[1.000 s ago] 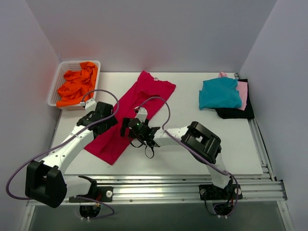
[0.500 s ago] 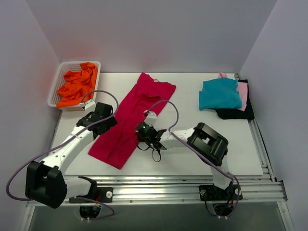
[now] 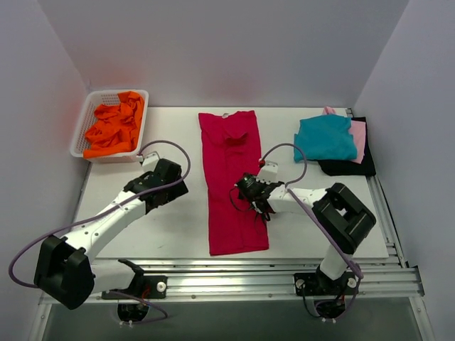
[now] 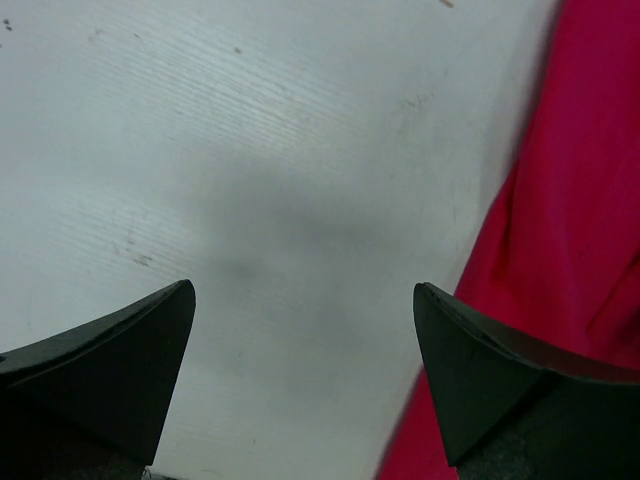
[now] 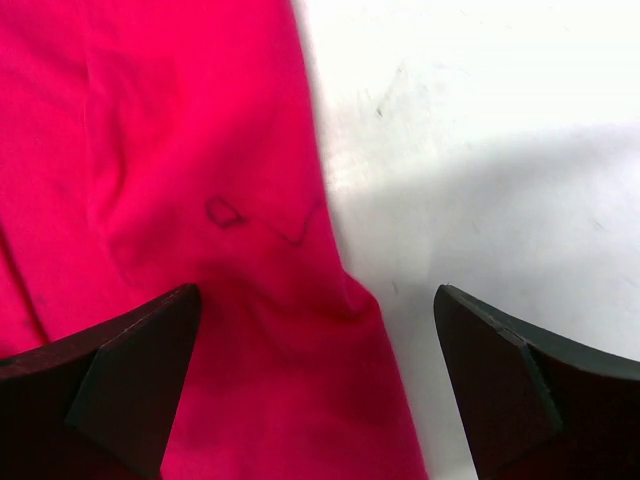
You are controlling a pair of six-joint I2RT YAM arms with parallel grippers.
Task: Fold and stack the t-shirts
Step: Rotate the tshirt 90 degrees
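The crimson-red t-shirt [image 3: 231,206] lies flat as a long narrow strip running front to back at the table's middle. My right gripper [image 3: 250,190] is open and empty just above the shirt's right edge; its wrist view shows the red cloth [image 5: 150,150] under the left finger and bare table under the right one. My left gripper [image 3: 170,188] is open and empty over bare table, left of the shirt, whose edge [image 4: 580,200] shows at the right of its wrist view. The teal shirt [image 3: 325,137] tops the pink [image 3: 359,135] and black [image 3: 348,167] ones. Orange shirts [image 3: 114,124] lie crumpled.
The orange shirts fill a white lattice basket [image 3: 80,131] at the back left corner. The teal, pink and black stack sits at the back right, next to the table's right edge. A metal rail [image 3: 270,273] runs along the front edge.
The red shirt has swung from a diagonal lie to a straight front-to-back strip and shifted right. Both grippers moved right with it; the left one now stands off the cloth.
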